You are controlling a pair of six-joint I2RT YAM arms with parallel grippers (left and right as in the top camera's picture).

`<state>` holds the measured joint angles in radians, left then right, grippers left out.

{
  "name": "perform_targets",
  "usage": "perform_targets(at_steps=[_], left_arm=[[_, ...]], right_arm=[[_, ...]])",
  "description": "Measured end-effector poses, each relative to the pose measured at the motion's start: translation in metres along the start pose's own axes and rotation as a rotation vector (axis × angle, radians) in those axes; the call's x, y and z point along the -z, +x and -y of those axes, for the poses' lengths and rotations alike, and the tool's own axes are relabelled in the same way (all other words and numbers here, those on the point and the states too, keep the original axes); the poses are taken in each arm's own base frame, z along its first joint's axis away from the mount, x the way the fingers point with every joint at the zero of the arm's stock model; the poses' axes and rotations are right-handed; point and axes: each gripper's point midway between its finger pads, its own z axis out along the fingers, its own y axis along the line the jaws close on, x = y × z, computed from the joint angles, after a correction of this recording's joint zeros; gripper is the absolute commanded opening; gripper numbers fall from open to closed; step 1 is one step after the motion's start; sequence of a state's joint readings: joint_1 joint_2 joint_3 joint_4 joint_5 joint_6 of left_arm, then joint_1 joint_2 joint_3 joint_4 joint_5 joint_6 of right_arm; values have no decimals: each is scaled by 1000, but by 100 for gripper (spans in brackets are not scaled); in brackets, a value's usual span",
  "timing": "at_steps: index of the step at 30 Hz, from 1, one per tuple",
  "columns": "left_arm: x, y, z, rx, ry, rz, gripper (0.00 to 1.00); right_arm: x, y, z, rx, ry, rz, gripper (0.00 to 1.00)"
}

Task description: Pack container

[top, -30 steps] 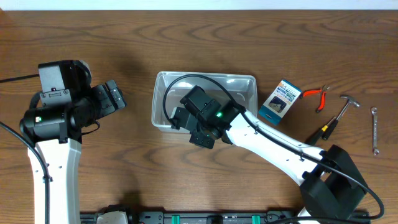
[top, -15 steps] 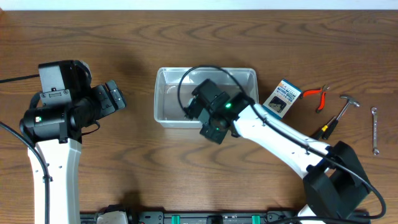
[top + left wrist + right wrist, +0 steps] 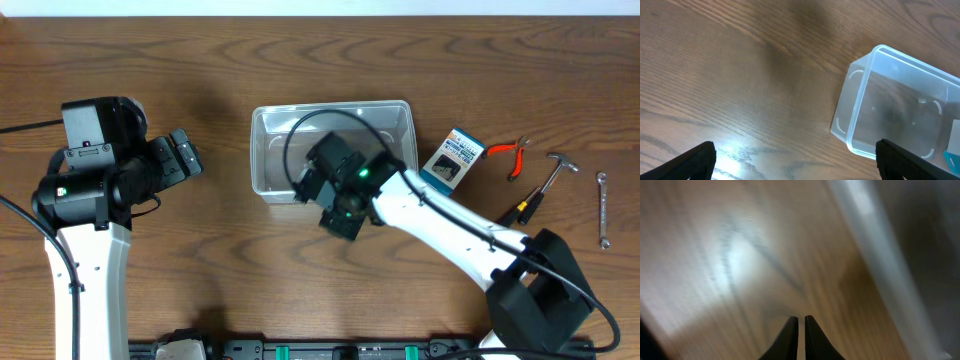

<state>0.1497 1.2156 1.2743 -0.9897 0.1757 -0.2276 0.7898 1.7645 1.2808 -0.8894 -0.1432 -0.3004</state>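
Observation:
The clear plastic container point(image 3: 262, 150) stands at the table's middle and looks empty. It also shows in the left wrist view point(image 3: 850, 100) and as a blurred rim in the right wrist view point(image 3: 880, 265). My right gripper point(image 3: 322, 205) is at the container's near wall, and its body covers part of the bin. In the right wrist view its fingers point(image 3: 801, 319) are shut, empty, close over bare wood beside the rim. My left gripper point(image 3: 183, 155) is open and empty, left of the container, above the table point(image 3: 800, 160).
A small blue-and-white box point(image 3: 452, 160) lies just right of the container. Further right lie red-handled pliers point(image 3: 507, 154), a hammer point(image 3: 545, 185) and a wrench point(image 3: 603, 210). The right arm's cable loops over the container.
The container has shifted a little toward the far side of the table. My right gripper moved right and toward the container's near wall. The left arm has not moved.

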Motion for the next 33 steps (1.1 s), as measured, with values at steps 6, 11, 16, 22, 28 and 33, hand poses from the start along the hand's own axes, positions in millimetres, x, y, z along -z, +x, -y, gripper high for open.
perform_targets(at_steps=[6, 11, 16, 22, 28, 33], left_arm=[[0, 0, 0, 0, 0, -1, 95], [0, 0, 0, 0, 0, -1, 96], [0, 1, 0, 0, -1, -4, 96], [0, 2, -1, 1, -3, -8, 96], [0, 7, -2, 3, -8, -28, 96], [0, 8, -2, 4, -10, -33, 96]], right_arm=[[54, -25, 22, -128, 165, 135, 45], [163, -15, 95, -500, 446, 387, 85], [230, 47, 157, -855, 585, 522, 99], [241, 81, 187, -1071, 561, 572, 99], [223, 125, 201, -1439, 529, 518, 99], [176, 136, 220, -1612, 470, 398, 99]])
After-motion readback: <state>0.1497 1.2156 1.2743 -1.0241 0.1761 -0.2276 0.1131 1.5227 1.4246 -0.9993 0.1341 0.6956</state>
